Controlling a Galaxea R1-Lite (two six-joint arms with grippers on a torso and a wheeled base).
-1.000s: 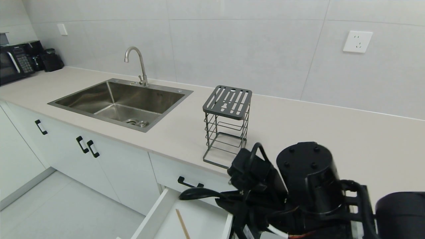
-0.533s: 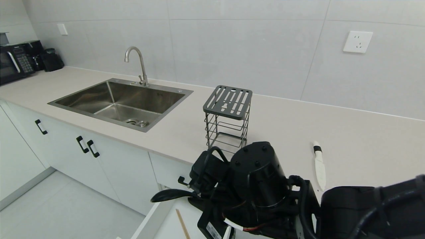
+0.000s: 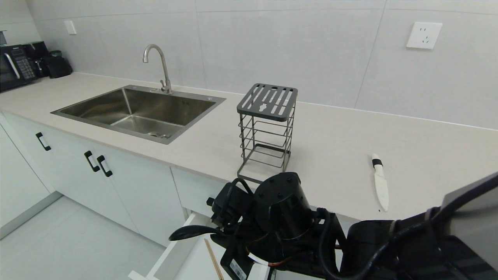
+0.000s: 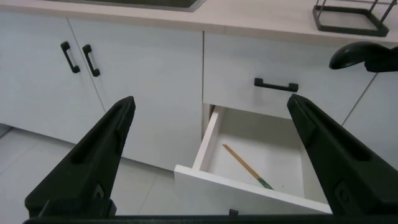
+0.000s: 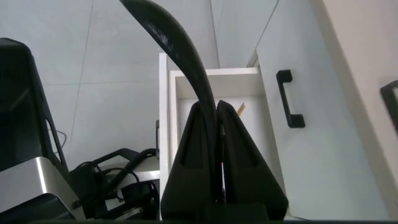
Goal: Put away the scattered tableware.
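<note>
Gripping a black spoon (image 3: 186,232) by its handle, the right gripper (image 5: 214,115) is hovering above the open drawer (image 4: 205,146), where a pair of chopsticks is lying. The left gripper (image 4: 210,102) is hanging with jaws spread wide, and a white knife (image 3: 380,181) is lying on the counter (image 3: 334,147).

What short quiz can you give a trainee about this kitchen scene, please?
1. True or false: the right gripper is shut on the black spoon.
2. Where does the white knife lie? A on a plate; B on the counter; C in a cup.
3. Fill in: in the open drawer lies a pair of ____.

Key: 1 true. 2 B. 3 chopsticks.
</note>
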